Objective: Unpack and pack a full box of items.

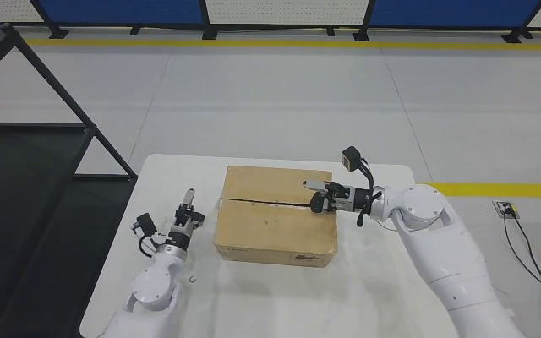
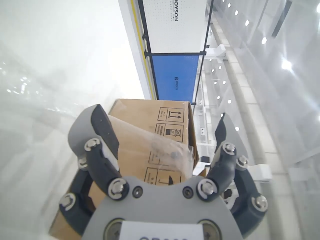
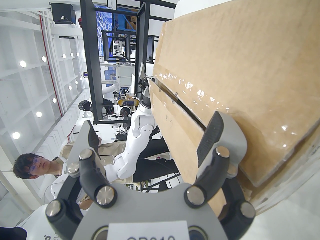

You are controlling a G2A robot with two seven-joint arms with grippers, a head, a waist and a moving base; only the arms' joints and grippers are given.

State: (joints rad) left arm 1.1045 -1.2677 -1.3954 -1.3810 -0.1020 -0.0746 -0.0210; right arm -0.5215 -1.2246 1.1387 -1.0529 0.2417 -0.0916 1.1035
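A closed cardboard box (image 1: 275, 221) sits in the middle of the white table (image 1: 380, 279), a seam running across its top flaps. My right gripper (image 1: 324, 195) is open at the right end of that seam. In the right wrist view one finger (image 3: 215, 136) lies against the box top (image 3: 237, 58) beside the taped seam, and the other finger hangs off the box. My left gripper (image 1: 188, 207) stands open just left of the box, apart from it. In the left wrist view the left gripper (image 2: 162, 136) faces the box's printed side (image 2: 172, 123), which has loose clear tape on it.
A black metal frame (image 1: 59, 101) stands off the table's left side. A small dark hook-like bit (image 1: 193, 279) lies on the table near the left arm. Bare tabletop lies in front of the box and to its right.
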